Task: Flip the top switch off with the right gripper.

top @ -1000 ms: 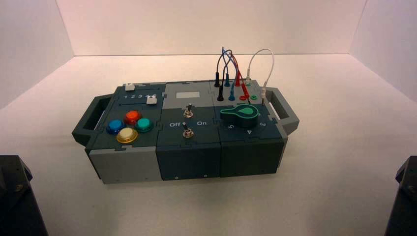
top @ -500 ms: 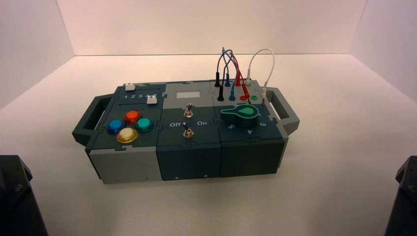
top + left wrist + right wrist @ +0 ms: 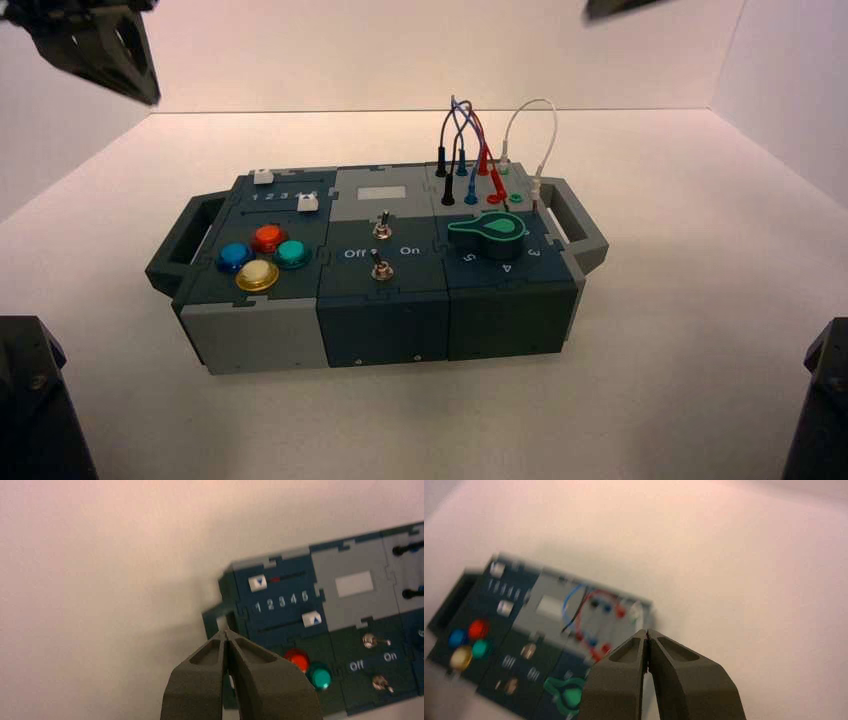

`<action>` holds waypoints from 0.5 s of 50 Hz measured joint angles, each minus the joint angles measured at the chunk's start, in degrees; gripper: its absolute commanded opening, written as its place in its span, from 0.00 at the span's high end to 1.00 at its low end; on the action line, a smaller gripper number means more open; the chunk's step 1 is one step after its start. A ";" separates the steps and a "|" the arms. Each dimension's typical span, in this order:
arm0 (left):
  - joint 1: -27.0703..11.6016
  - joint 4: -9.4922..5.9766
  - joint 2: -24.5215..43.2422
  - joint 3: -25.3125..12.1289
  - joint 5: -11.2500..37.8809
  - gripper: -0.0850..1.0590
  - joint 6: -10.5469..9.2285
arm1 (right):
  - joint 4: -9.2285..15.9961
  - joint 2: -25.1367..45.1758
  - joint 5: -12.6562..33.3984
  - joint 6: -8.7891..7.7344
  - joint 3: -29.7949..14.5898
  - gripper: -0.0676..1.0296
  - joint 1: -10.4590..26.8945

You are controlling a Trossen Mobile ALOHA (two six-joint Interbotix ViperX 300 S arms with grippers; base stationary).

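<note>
The top switch is a small silver toggle in the box's middle panel, just in front of the pale grey plate. In the left wrist view the top switch leans toward the "On" lettering. It shows blurred in the right wrist view. The identical lower toggle stands nearer the box's front. My right gripper is shut and empty, high above the box's right end; only a sliver of it shows at the top of the high view. My left gripper is shut and empty, high over the box's left end.
The box has four coloured buttons and two white sliders on its left. A green knob and plugged wires are on its right. Handles stick out at both ends. Dark arm bases fill the lower corners.
Both grippers have come into the high view at its top edge, the left one at the top left and the right one at the top right. The box and switches are unchanged.
</note>
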 measured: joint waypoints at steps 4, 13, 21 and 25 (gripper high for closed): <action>0.00 -1.14 1.93 0.00 1.32 0.95 -0.26 | 2.64 5.10 1.49 0.35 -1.67 0.96 3.08; 0.00 -2.02 7.47 0.00 2.02 0.95 -1.67 | 9.05 16.08 2.11 0.53 -5.54 0.96 7.56; 0.00 -2.20 12.57 -0.09 2.20 0.95 -1.93 | 12.13 22.15 2.11 0.62 -7.91 0.96 8.44; 0.00 -2.46 15.21 -0.44 2.11 0.95 -1.93 | 13.01 23.99 2.02 0.70 -8.70 0.96 8.44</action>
